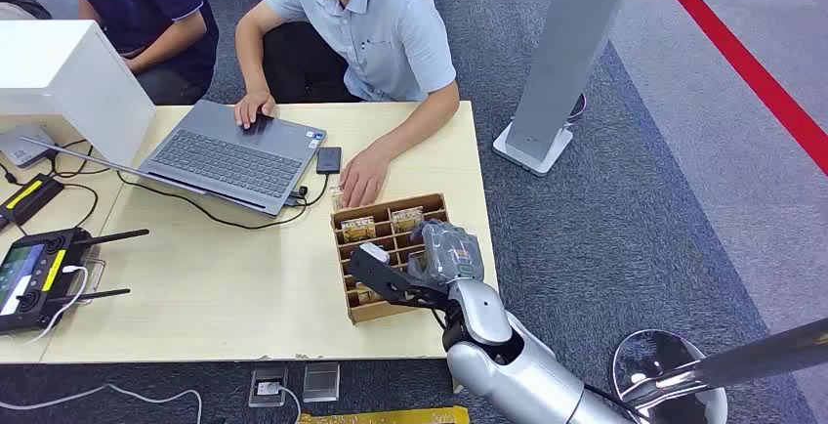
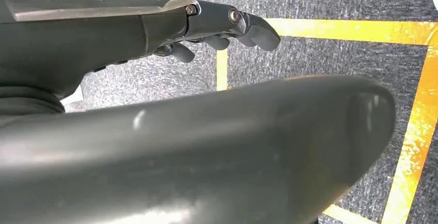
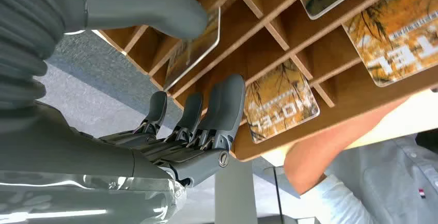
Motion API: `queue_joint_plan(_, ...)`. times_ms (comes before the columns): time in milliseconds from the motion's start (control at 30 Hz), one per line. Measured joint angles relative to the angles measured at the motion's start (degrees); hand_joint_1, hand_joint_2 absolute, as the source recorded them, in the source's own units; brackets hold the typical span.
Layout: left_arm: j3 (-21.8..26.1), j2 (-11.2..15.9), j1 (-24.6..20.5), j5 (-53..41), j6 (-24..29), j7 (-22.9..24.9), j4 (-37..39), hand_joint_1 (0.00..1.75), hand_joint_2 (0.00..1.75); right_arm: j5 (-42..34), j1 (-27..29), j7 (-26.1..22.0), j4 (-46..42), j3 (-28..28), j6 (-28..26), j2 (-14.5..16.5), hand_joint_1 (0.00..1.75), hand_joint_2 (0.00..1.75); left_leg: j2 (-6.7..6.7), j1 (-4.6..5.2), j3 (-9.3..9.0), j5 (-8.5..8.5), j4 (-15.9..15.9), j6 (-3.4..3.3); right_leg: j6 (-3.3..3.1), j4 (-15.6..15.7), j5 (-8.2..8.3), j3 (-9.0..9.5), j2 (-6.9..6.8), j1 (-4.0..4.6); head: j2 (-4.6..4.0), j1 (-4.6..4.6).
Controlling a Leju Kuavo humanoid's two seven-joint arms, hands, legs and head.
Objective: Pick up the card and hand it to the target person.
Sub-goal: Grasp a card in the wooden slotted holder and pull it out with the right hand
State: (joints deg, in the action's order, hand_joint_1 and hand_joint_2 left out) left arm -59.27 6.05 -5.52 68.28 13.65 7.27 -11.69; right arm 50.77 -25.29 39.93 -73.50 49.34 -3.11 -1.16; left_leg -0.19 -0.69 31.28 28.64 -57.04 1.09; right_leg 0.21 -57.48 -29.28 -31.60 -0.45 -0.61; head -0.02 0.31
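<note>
A wooden card box (image 1: 391, 311) with many slots stands at the table's near right corner, with several orange-printed cards (image 1: 358, 229) upright in it. My right hand (image 1: 420, 266) reaches down into the box. In the right wrist view the thumb (image 3: 155, 2) touches the edge of one card (image 3: 193, 48) standing in its slot, while the darker fingers (image 3: 219, 110) stretch out straight on the card's other side, apart from it. My left hand (image 2: 155, 105) hangs over the carpet with fingers loosely bent and holds nothing. A person in a light blue shirt (image 1: 391, 33) sits across the table.
That person's hand (image 1: 363, 178) rests on the table just behind the box, beside a small black device; the other is on a laptop (image 1: 234, 155). A remote controller (image 1: 34, 277), cables and a white box (image 1: 68, 72) lie left. A grey stand (image 1: 561, 63) is right.
</note>
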Motion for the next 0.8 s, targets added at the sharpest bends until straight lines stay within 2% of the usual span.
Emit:
queue_joint_plan(400,-0.2,0.0,0.0,-0.1,-0.3,0.3,0.0,0.0,0.0,0.6,0.6,0.0,-0.1,-0.2,0.9,0.0,0.91,1.75,0.0,0.0,0.0,0.0,0.0,0.0,0.0,0.0,0.0,0.0,0.0,0.0,0.0,0.01)
queue_joint_plan(600,-0.6,0.0,0.0,-0.1,-0.3,0.3,0.0,0.0,0.0,0.6,0.7,0.0,-0.2,-0.2,0.9,0.0,1.27,1.75,0.0,0.0,0.0,0.0,0.0,0.0,0.0,0.0,0.0,0.0,0.0,0.0,0.0,0.0)
queue_joint_plan(800,-0.9,0.0,0.0,-0.1,-0.3,0.4,0.0,0.0,0.0,0.5,0.7,0.0,-0.4,-0.2,0.7,0.0,1.41,1.75,0.0,0.0,0.0,0.0,0.0,0.0,0.0,0.0,0.0,0.0,0.0,0.0,0.0,0.02)
